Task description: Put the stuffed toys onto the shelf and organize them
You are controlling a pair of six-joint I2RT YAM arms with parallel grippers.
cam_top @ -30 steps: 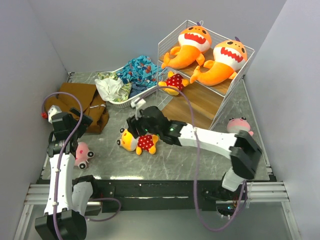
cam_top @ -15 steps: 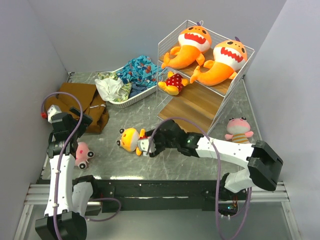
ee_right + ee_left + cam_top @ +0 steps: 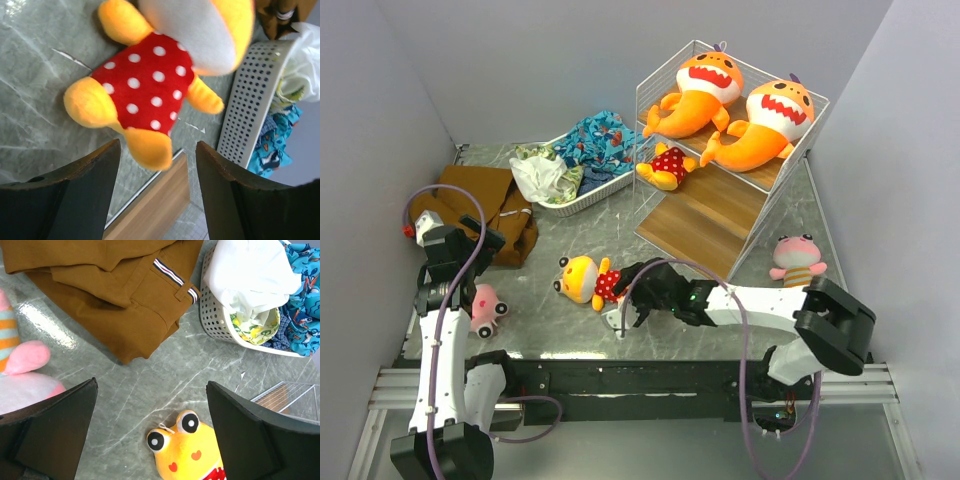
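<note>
Robot lab test cell, plain grey walls, marble-look table, aluminium mounting rail.

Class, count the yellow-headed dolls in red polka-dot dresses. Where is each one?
2. One doll lies on the shelf, just below the sharks. The other doll lies on the table, towards its front edge. None seems hidden.

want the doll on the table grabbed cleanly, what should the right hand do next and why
Probably ease the right hand forward over the red polka-dot body of the doll, then close. Its jaws stand apart and only one yellow foot reaches the gap, so closing now would likely pinch just a leg.
</note>
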